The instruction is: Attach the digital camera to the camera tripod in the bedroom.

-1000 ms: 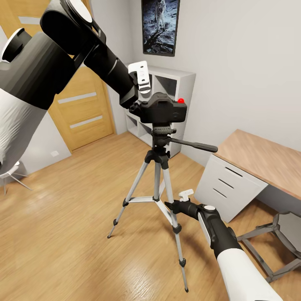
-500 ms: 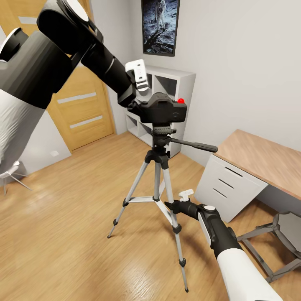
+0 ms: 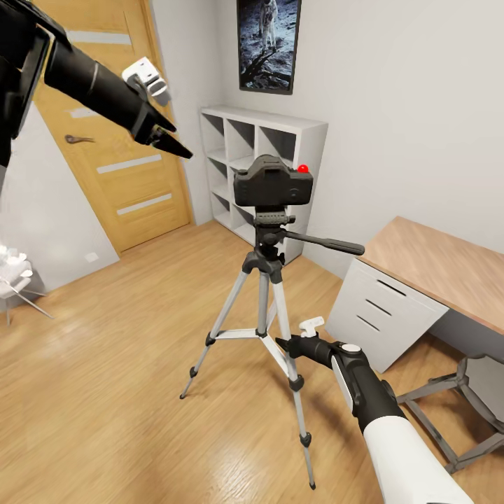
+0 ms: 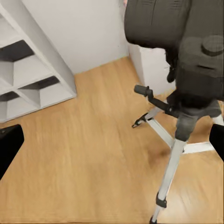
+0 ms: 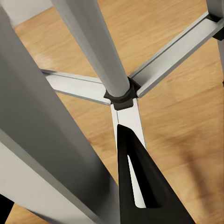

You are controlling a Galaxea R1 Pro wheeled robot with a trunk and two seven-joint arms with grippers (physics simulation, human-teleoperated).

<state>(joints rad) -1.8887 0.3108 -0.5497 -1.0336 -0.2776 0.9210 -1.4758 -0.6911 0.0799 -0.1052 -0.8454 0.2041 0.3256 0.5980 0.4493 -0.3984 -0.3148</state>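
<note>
The black digital camera (image 3: 273, 183), with a red mark on top, sits on the head of the camera tripod (image 3: 264, 308), apart from my left gripper; the left wrist view shows it close up (image 4: 186, 37). My left gripper (image 3: 173, 142) hangs open to the camera's left, in front of the door, its fingers (image 4: 9, 147) spread wide. The tripod's pan handle (image 3: 329, 244) points right. Low down, my right gripper (image 3: 283, 344) is shut on a silver tripod leg (image 5: 51, 154), with a black finger (image 5: 137, 186) pressed against it.
A white cube shelf (image 3: 287, 133) stands behind the tripod, with an oak door (image 3: 119, 168) to the left and an astronaut poster (image 3: 268, 42) above. A wood-topped desk (image 3: 434, 266) and a chair (image 3: 465, 399) are at the right. Open wood floor (image 3: 105, 364) lies to the left.
My left gripper has let go of the camera and swung away up and to the left. The camera stays on the tripod head. The right arm has not moved.
</note>
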